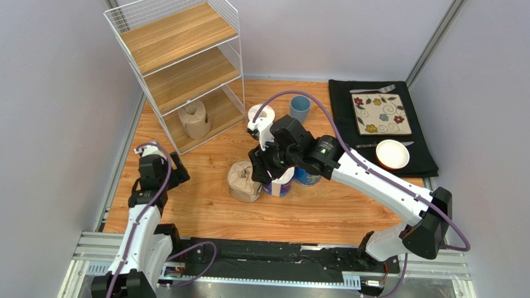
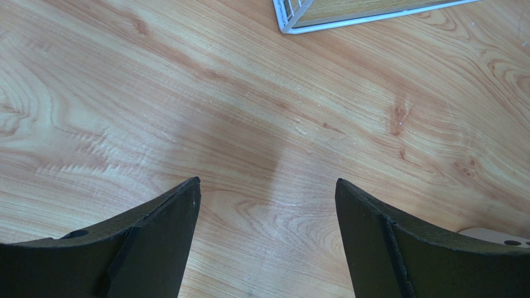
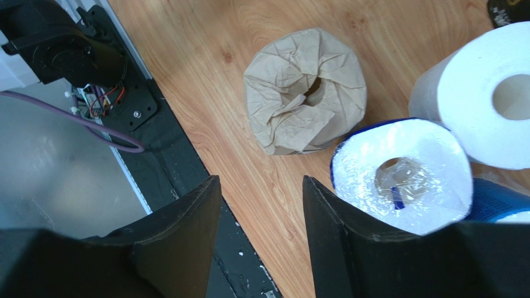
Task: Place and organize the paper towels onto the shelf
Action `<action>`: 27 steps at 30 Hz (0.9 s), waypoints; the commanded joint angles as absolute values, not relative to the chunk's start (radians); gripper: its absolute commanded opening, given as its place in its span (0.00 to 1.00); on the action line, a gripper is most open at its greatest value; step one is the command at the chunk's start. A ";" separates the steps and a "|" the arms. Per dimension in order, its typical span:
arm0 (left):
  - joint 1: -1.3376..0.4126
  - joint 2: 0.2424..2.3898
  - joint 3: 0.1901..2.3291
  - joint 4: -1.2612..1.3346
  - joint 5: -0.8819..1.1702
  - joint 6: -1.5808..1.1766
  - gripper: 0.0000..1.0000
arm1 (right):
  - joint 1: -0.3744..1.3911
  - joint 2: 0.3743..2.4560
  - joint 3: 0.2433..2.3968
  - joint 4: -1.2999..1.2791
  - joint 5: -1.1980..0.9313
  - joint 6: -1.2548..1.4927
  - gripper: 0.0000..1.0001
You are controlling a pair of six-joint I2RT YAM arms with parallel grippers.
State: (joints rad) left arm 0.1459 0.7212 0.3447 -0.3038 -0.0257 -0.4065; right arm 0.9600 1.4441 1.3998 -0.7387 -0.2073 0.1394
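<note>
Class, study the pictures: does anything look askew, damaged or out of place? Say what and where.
The shelf stands at a slant to the table's edges, in the far left corner. The brown roll on the table has crumpled wrapping. Nothing is spilled.

Left hand (image 2: 267, 186) hangs low, spread wide; right arm (image 1: 372, 179) stretches forward, right hand (image 3: 261, 180) parted, gripping nothing.

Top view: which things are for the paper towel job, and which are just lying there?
For the job: shelf, brown roll on its bottom board, brown roll on the table, blue-wrapped roll, second blue roll, white roll.
Just lying about: blue cup, flowered plate, white bowl, fork, black mat.
</note>
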 commanded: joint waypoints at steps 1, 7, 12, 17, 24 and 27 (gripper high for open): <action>0.153 0.718 0.336 -0.304 -0.012 -0.408 0.88 | 1.003 1.474 1.393 -0.746 -0.171 0.167 0.52; 0.153 0.715 0.336 -0.304 -0.012 -0.408 0.88 | 1.025 1.517 1.374 -0.716 -0.114 0.244 0.50; 0.153 0.718 0.337 -0.302 -0.009 -0.410 0.88 | 1.026 1.555 1.370 -0.716 -0.104 0.259 0.50; 0.153 0.718 0.339 -0.304 -0.012 -0.410 0.88 | 1.028 1.583 1.377 -0.710 -0.118 0.262 0.50; 0.153 0.718 0.336 -0.305 -0.014 -0.410 0.88 | 1.028 1.627 1.393 -0.693 -0.118 0.265 0.49; 0.153 0.718 0.336 -0.307 -0.015 -0.410 0.88 | 1.028 1.644 1.399 -0.686 -0.121 0.276 0.47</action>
